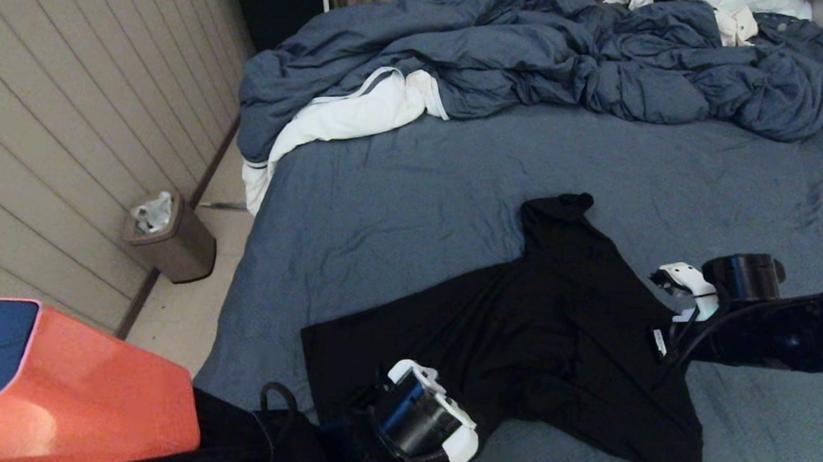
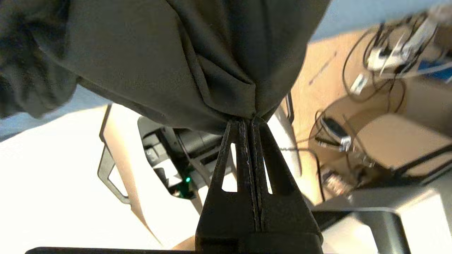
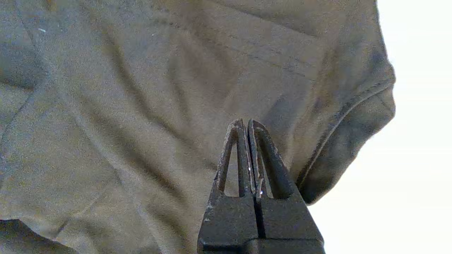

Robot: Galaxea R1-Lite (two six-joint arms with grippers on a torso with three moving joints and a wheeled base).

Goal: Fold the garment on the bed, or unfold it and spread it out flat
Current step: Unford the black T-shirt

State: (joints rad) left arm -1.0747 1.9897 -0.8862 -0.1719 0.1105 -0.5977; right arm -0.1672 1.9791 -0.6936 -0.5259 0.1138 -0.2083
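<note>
Left tool point(image 2: 251, 121) clamped on shirt point(image 1: 529, 323) hem, near edge of bed point(image 1: 381, 190).
Right tool point(image 3: 246, 123) closed, over shirt's right side.

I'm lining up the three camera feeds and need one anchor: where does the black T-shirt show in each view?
Head view: the black T-shirt lies low and centre on the bed.
Left wrist view: it fills the upper part, pinched in the shut left gripper.
Right wrist view: it fills most of the picture, behind the shut right gripper.
Shared landmark: the shirt's black cloth itself.
</note>
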